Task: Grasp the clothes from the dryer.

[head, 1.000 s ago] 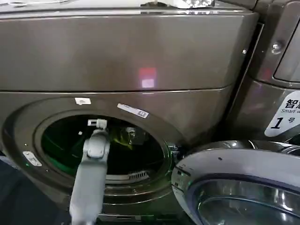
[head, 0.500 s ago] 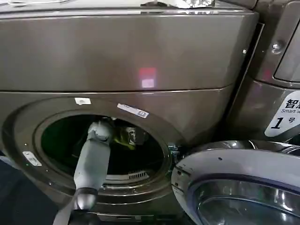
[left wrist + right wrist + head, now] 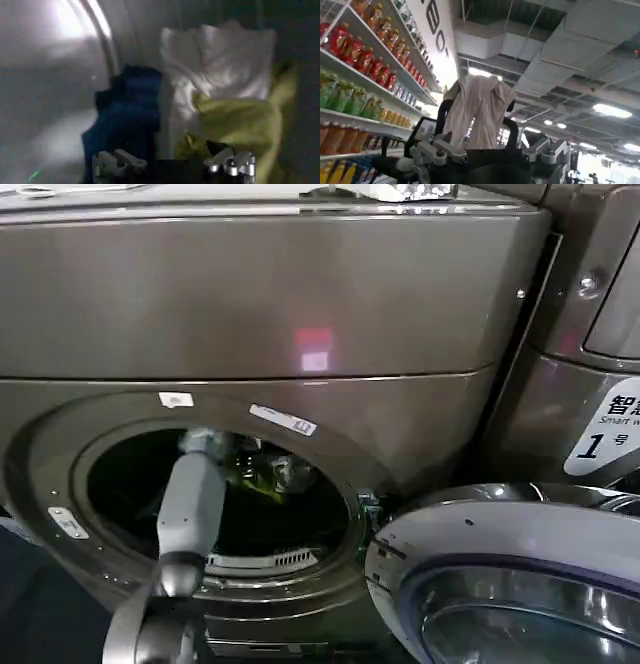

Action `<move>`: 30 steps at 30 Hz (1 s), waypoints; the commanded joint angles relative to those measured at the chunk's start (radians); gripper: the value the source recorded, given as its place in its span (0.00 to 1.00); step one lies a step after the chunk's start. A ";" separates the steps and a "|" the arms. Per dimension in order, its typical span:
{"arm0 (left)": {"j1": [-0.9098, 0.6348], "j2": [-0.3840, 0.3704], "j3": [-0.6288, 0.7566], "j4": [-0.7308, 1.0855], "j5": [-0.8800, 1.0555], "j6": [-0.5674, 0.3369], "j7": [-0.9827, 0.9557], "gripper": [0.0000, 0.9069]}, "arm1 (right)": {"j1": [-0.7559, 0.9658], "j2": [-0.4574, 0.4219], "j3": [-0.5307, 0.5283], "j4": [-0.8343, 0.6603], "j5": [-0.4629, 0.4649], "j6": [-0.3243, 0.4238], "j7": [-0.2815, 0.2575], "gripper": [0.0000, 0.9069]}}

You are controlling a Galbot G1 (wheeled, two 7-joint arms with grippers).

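The left gripper [image 3: 172,165], jaws apart, reaches into the dryer [image 3: 300,304] toward the clothes [image 3: 210,95] heaped at the drum's back. Soft and light, they should bunch easily; pinch a raised fold.

The right gripper [image 3: 492,152] waits outside, clamped on a white garment [image 3: 477,112].

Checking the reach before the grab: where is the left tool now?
The left tool is inside the dryer drum, past the round opening, hanging open just short of the clothes, between the dark blue garment and the yellow-green one.
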 commanded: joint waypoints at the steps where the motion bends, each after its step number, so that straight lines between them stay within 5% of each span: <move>1: -0.035 0.010 0.008 0.042 0.016 -0.008 0.001 1.00 | 0.002 0.010 -0.009 0.006 -0.003 0.002 0.002 1.00; 9: -0.034 0.013 0.016 0.158 -0.030 -0.028 -0.199 1.00 | -0.003 0.019 -0.013 0.001 -0.012 0.008 0.007 1.00; 26: -0.054 0.028 0.021 0.329 -0.162 -0.067 -0.136 1.00 | -0.003 0.031 -0.019 0.002 -0.016 0.016 0.007 1.00; 27: -0.058 0.029 0.020 0.334 -0.167 -0.070 -0.123 0.08 | -0.002 0.030 -0.020 0.001 -0.016 0.016 0.007 1.00; 28: -0.062 0.030 0.017 0.340 -0.172 -0.085 -0.113 0.00 | -0.001 0.030 -0.021 0.001 -0.016 0.016 0.007 1.00; 30: -0.062 0.032 0.015 0.338 -0.168 -0.106 -0.112 0.00 | 0.001 0.030 -0.024 0.004 -0.016 0.016 0.007 1.00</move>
